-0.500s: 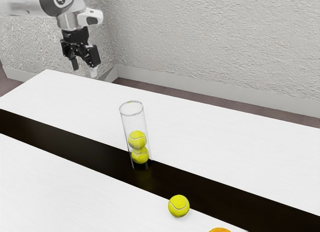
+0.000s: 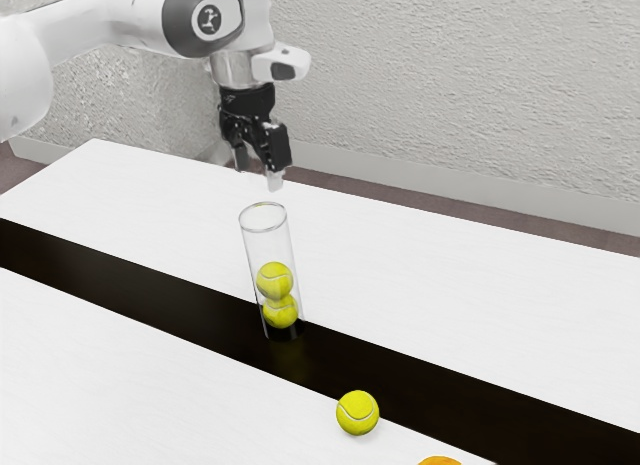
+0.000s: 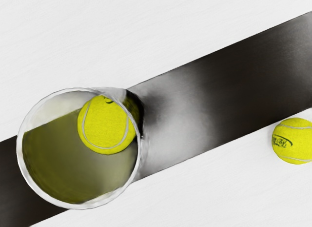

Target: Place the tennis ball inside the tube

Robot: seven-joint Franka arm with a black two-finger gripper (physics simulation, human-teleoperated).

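My gripper (image 2: 258, 175) hangs above the table in the exterior view, over and slightly behind the clear tube's mouth, its two fingers apart with nothing between them. The upright tube (image 2: 248, 247) stands on the dark stripe and holds two stacked tennis balls, the upper ball (image 2: 274, 280) resting on the lower ball (image 2: 281, 312). A loose tennis ball (image 2: 358, 413) lies on the white surface beside the stripe. From the wrist view I look down into the tube (image 3: 19, 154), with a ball (image 3: 106, 125) inside; the loose ball (image 3: 293, 141) is at the edge.
The white table (image 2: 130, 385) is crossed by a long dark stripe (image 2: 160, 297). Part of an orange object (image 2: 440, 461) appears at the exterior view's lower edge, near the loose ball. A textured wall (image 2: 470, 95) rises behind the table.
My arm and gripper have moved toward the exterior view's right and a little lower in that view, from above the table's far corner to near the tube. The tube and balls are unmoved.
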